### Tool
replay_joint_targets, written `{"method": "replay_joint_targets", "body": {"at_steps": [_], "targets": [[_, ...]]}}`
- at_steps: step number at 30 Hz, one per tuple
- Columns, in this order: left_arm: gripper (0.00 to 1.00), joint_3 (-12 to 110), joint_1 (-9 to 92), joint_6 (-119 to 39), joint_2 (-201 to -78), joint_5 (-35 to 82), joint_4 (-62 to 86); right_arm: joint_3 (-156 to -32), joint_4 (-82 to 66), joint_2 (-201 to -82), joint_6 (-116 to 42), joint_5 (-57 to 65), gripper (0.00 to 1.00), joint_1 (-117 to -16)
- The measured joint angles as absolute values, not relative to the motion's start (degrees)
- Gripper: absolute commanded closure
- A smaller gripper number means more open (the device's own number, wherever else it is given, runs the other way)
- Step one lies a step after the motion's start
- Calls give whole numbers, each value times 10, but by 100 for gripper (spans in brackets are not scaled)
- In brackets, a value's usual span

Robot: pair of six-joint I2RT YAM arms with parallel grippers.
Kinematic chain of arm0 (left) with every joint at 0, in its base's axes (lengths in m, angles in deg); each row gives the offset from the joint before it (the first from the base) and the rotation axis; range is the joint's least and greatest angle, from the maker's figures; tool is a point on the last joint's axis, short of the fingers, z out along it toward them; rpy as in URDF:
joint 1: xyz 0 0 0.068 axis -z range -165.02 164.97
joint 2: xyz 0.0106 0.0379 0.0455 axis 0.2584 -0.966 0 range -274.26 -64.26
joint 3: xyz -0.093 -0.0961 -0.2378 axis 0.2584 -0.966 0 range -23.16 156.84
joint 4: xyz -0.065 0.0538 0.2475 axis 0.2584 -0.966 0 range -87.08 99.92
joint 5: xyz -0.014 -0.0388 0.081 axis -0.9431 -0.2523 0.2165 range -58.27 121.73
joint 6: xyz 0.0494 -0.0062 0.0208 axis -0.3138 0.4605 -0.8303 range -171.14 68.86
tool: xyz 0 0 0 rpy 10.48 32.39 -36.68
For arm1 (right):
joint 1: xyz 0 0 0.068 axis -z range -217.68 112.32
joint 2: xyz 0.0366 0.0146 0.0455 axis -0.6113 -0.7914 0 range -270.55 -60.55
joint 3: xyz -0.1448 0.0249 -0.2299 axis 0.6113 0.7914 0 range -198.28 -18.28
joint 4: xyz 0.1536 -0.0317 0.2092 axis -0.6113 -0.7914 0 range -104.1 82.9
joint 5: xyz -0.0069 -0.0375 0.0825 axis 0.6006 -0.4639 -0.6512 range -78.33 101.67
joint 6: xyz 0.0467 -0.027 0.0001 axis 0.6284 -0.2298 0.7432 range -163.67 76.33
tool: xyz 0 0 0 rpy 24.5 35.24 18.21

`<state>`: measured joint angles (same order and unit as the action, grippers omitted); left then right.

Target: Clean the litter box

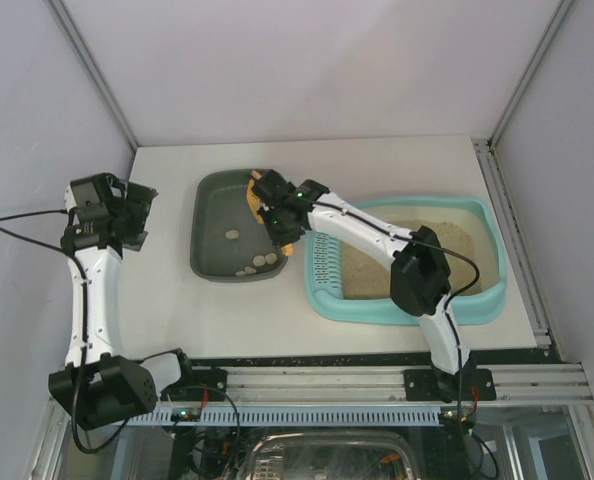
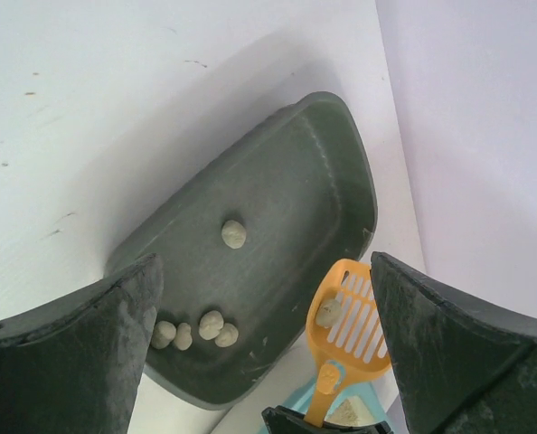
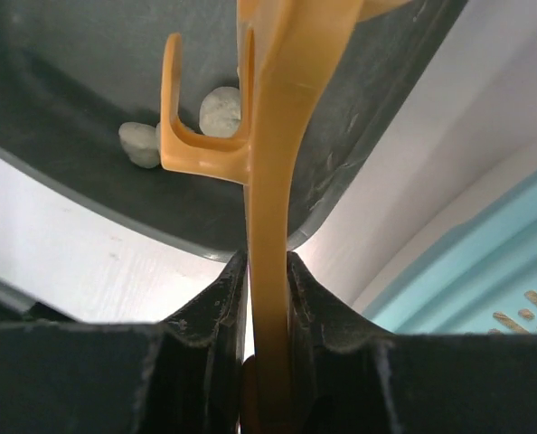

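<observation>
The light-teal litter box [image 1: 377, 312] with beige litter [image 1: 467, 250] and a perforated strip [image 1: 322, 262] lies at the right. My right gripper [image 1: 277, 215] is shut on the handle of an orange slotted scoop [image 1: 254, 193], holding its head over the right edge of the dark grey-green tub [image 1: 217, 200]. In the right wrist view the handle [image 3: 270, 208] is clamped in the gripper [image 3: 268, 271]. In the left wrist view the scoop [image 2: 354, 316] carries one clump [image 2: 327, 312]. Several clumps [image 2: 212, 324] lie in the tub [image 2: 287, 199]. My left gripper [image 1: 140, 218] is open and empty, left of the tub.
White walls with metal posts enclose the white table [image 1: 377, 170]. A rail [image 1: 537, 260] runs along the table's right edge. The litter box rim shows in the right wrist view [image 3: 485, 271] and the left wrist view [image 2: 297, 401].
</observation>
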<state>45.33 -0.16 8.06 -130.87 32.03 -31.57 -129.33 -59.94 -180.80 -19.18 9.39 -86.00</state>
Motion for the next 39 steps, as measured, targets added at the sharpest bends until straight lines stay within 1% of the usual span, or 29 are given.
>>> {"method": "replay_joint_targets", "body": {"at_steps": [6,12,19,21,22,24,26,27,29,32,34,36,39], "targets": [[0,441,-6,81,-1245,337,-335,-1379,-656,-1852,-254,284,100,-938],[0,441,-6,83,-1209,342,-343,-1391,-678,-1881,-310,446,100,-983],[0,433,-6,83,-1164,337,-342,-1391,-682,-1891,-332,523,100,-979],[0,420,-6,76,-1142,311,-326,-1391,-682,-1891,-329,523,100,-974],[2,417,-6,71,-1136,300,-319,-1391,-682,-1889,-326,515,100,-971],[2,413,-6,45,-1130,272,-309,-1376,-671,-1874,-316,481,100,-962],[3,413,3,4,-1131,252,-301,-1309,-644,-1812,-299,417,100,-945],[0,414,15,-21,-1133,246,-299,-1273,-632,-1772,-289,386,100,-934],[0,415,63,-76,-1140,231,-295,-1191,-610,-1664,-264,316,100,-900],[0,445,184,-175,-1182,218,-329,-1100,-569,-1476,-228,233,100,-827],[0,480,259,-231,-1224,225,-356,-1068,-550,-1372,-210,209,100,-771],[0,518,333,-281,-1271,245,-385,-1042,-536,-1290,-195,178,100,-726],[0,584,448,-340,-1331,277,-424,-997,-533,-1201,-178,111,100,-659]]}}
